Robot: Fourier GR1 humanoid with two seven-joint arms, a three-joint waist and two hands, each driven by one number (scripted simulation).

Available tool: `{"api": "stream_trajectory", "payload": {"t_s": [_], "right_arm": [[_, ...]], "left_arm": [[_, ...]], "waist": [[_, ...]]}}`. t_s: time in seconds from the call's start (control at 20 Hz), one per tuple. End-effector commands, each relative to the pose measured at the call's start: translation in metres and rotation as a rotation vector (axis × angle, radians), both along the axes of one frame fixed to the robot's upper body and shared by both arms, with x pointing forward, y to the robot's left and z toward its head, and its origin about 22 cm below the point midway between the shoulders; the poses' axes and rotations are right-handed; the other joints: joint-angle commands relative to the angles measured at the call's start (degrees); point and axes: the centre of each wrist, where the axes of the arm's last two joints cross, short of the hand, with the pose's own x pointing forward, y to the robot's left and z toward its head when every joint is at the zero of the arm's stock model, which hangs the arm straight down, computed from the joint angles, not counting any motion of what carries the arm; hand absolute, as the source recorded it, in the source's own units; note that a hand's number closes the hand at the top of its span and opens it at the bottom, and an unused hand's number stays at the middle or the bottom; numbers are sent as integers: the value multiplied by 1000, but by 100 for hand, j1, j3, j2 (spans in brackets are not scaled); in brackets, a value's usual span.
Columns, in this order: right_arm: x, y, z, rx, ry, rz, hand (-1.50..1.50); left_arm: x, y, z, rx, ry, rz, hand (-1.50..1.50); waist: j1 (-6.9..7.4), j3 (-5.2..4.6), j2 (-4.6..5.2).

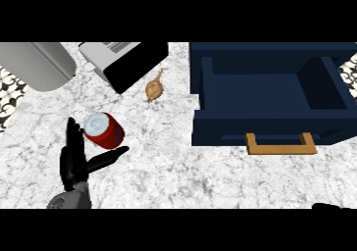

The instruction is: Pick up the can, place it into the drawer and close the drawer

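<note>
A red can (105, 130) with a silvery top stands upright on the marble counter at the left. My left hand (74, 161) is just below and left of it, fingers straight and thumb spread toward the can's lower side, holding nothing. The dark blue drawer (272, 88) stands pulled out at the right, its inside bare, with a tan handle (280, 144) on its front. Only a black sliver of my right hand (335, 206) shows at the lower right edge.
A brown pear-like fruit (155, 88) lies between the can and the drawer. A black and silver appliance (127, 61) sits at the back, with a grey rounded object (33, 63) at the back left. Patterned floor (6, 98) shows beyond the counter's left edge.
</note>
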Motion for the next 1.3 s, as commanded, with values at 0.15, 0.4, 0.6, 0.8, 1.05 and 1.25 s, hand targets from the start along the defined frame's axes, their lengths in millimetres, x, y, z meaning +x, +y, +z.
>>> {"api": "stream_trajectory", "payload": {"t_s": [0.15,0.4,0.6,0.8,1.05,1.25], "right_arm": [[12,-5,-8,-21,-11,-9,-150],[-6,-1,17,-25,6,0,-150],[0,-11,8,-9,-2,11,-150],[7,-3,11,3,-5,10,-150],[8,-21,10,-44,-15,7,-150],[3,-10,14,-16,-5,11,-150]], "left_arm": [[8,16,-22,-49,8,13,-150],[2,28,-37,-42,14,29,-150],[31,19,-47,-31,8,55,-150],[37,27,-42,-34,0,8,-150],[53,25,-40,-51,-22,-51,-150],[49,42,-38,-55,-1,-141,-150]], "waist": [[7,-1,3],[2,-1,-1],[-39,-4,13],[-15,-2,7],[-63,-5,23],[-26,-3,8]]}}
